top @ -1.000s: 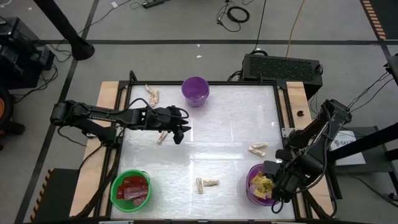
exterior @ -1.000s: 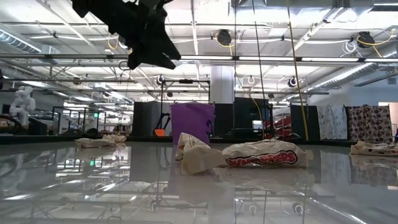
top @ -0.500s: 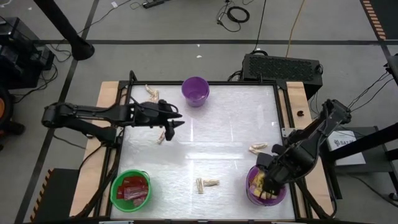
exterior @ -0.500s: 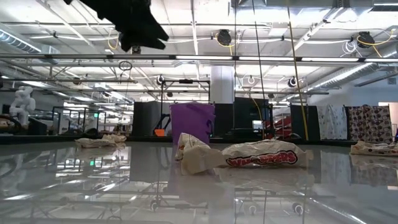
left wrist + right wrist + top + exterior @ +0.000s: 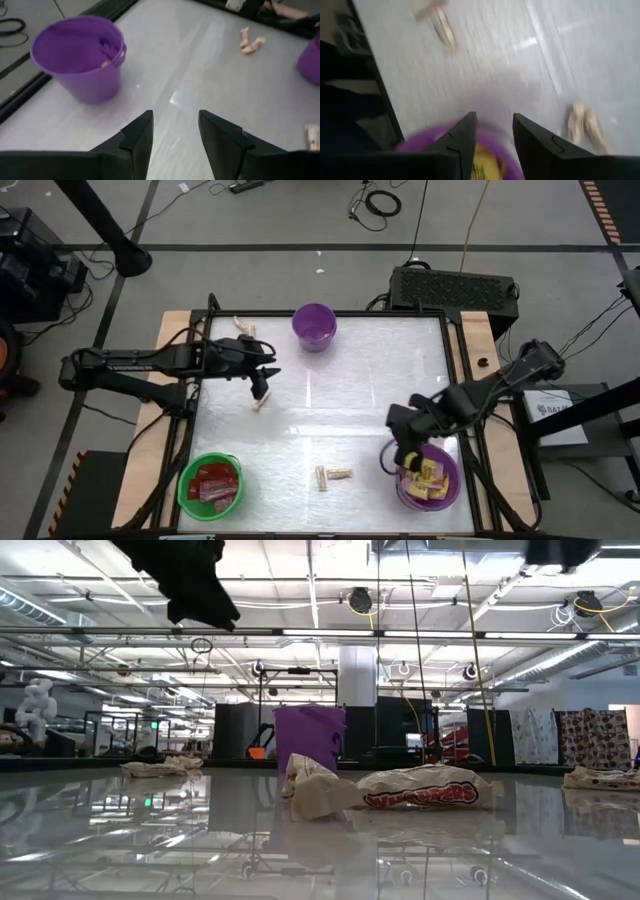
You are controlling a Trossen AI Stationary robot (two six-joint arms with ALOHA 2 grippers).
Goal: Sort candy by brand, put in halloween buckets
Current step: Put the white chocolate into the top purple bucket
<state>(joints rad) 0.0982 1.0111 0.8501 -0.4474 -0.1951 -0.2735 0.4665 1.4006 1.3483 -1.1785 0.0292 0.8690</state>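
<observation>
So picture the table (image 5: 380, 370) with the far purple bucket (image 5: 314, 326) as your anchor, the one sitting at the back edge. The left gripper (image 5: 262, 383) hangs in the air just down and to the left of that bucket, fingers (image 5: 137, 140) parted with nothing between them, right above a tan twisted-wrapper piece (image 5: 261, 400) lying on the table. Another couple of tan pieces (image 5: 243, 328) sit left of that bucket near the back corner.

Way across from the far purple bucket, at the front right corner, there's the second purple bucket (image 5: 445, 492) with yellow packets (image 5: 428, 476) inside. The right gripper (image 5: 398, 450) hovers at its upper-left rim, fingers (image 5: 461, 145) spread apart and empty as far as I can see.

Straight toward the front from the far purple bucket, a pair of tan pieces (image 5: 333, 476) lies on the table. The green bucket (image 5: 211, 483) sits at the front left corner, loaded with red packets (image 5: 212, 482). From the low camera a tan piece with red print (image 5: 420, 787) lies in front of the far bucket.
</observation>
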